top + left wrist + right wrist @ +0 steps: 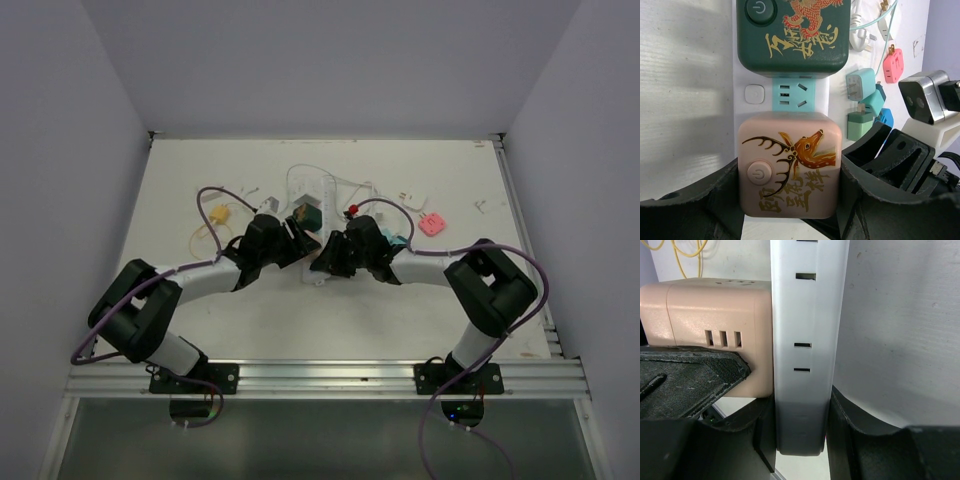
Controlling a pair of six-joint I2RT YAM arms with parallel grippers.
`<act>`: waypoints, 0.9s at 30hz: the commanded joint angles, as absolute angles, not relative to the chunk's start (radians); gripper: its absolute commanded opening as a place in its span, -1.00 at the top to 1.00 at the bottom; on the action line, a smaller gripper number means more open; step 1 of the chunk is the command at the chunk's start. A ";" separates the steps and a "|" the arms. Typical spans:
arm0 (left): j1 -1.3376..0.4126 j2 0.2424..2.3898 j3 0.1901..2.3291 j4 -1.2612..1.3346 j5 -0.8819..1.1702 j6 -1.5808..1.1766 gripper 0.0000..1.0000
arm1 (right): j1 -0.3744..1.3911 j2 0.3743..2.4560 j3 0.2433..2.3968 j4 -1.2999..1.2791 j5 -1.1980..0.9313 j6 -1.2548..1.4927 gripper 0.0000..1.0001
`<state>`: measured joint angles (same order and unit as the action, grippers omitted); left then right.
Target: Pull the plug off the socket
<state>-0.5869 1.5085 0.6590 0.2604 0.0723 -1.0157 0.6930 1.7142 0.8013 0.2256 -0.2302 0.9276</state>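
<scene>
Two claws are working here. My left claw is closed to the width of the pink cube plug, the one with the deer on it, with one finger pressed against each side. In the right wrist view that plug sits flush against the face of the socket, a white power strip. My right claw is clamped across the strip's narrow end, its fingers touching both long sides. Just beyond the left claw's fingertips there is a bare teal outlet, then a dark green cube plug bearing a dragon. To the right of that claw, off the strip, small mint adapters lie on the table.
</scene>
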 commanded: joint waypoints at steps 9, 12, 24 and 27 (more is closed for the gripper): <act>-0.595 1.381 0.635 0.239 0.025 -1.098 1.00 | 0.669 1.743 0.776 0.021 -0.014 0.903 1.00; -0.566 1.350 0.608 0.258 0.048 -1.126 1.00 | 0.654 1.752 0.761 0.023 -0.014 0.908 1.00; -0.525 1.180 0.568 0.193 0.060 -1.143 1.00 | 0.626 1.753 0.750 0.003 0.032 0.910 1.00; -0.500 1.135 0.542 0.183 0.049 -1.150 1.00 | 0.624 1.755 0.752 -0.032 0.049 0.904 1.00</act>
